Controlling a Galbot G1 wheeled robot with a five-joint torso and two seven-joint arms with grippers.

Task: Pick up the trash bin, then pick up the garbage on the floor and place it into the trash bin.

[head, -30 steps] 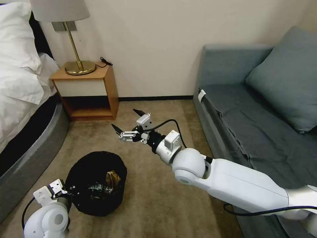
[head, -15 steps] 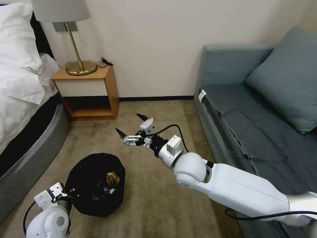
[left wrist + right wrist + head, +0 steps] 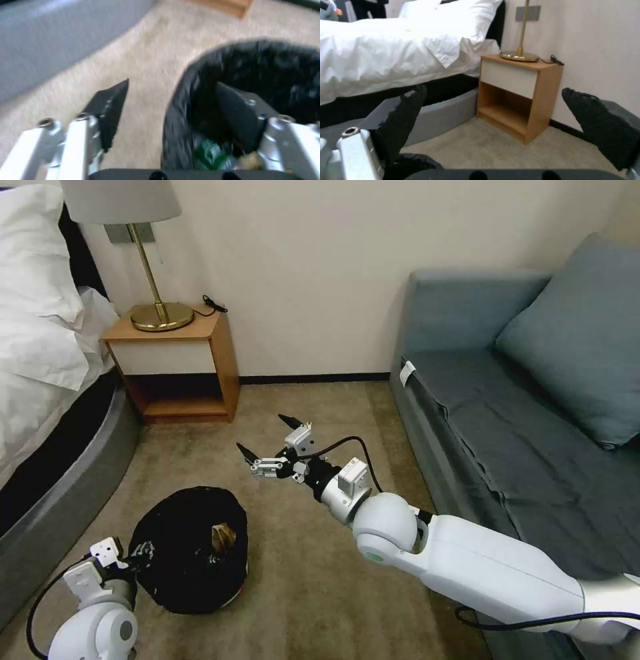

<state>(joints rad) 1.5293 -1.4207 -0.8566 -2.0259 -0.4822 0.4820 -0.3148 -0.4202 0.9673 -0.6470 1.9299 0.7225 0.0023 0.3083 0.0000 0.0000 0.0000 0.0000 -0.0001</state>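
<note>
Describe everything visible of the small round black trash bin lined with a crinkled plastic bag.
The small round black trash bin sits on the beige carpet beside the bed base, tilted slightly. Its crinkled black bag liner drapes over the rim. Inside lie a tan-brown wrapper and a green-labelled item. The left gripper straddles the rim, one finger inside, one outside, with a clear gap between them.

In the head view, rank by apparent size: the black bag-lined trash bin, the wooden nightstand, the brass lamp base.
1. Wooden nightstand
2. Black bag-lined trash bin, only slightly smaller; it sits nearer the camera, so this order is unsure
3. Brass lamp base, clearly smallest
</note>
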